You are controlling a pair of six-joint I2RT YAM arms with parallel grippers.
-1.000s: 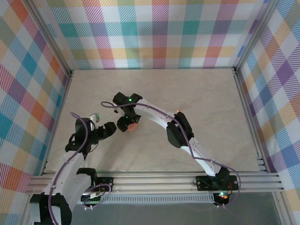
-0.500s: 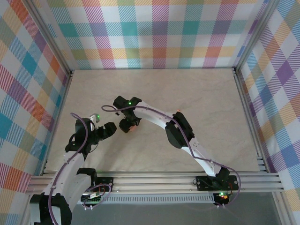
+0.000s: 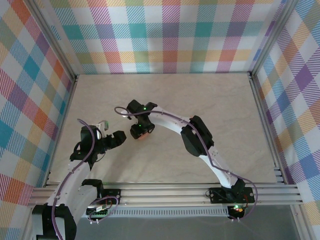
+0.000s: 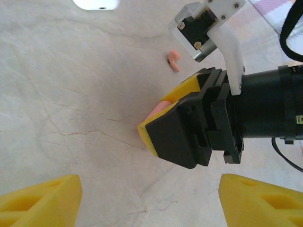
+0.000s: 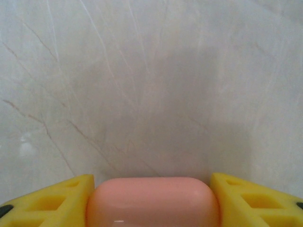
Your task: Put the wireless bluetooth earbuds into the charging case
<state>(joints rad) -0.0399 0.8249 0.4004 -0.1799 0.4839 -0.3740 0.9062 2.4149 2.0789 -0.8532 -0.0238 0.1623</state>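
Marble-patterned table (image 3: 225,110), inside plaid-covered walls.

Right arm (image 3: 200,145): reaches from its base at the near edge, up and across to the left-centre of the table, wrist bent down toward the surface.

Left arm (image 3: 75,165): short reach at the near left, wrist pointing toward the right arm's tool.

Right gripper (image 3: 140,133): low over the table. The yellow fingers (image 5: 52,198) are closed in on a reddish-orange charging case (image 5: 152,201), which sits snug between them and touches both. From the left wrist camera the case shows as a pink edge under the black pad.

Left gripper (image 4: 149,194): jaws wide apart over bare table, gripping nothing. It faces the right gripper from close by without touching it.

White charging case (image 4: 94,4): on the table beyond both grippers, cut off by the top edge of the left wrist view. Whether its lid is up or down cannot be told.

Reddish-orange earbud (image 4: 173,60): lying loose on the table well beyond the right gripper, clear of its fingers. It is apart from the white case and in neither case.
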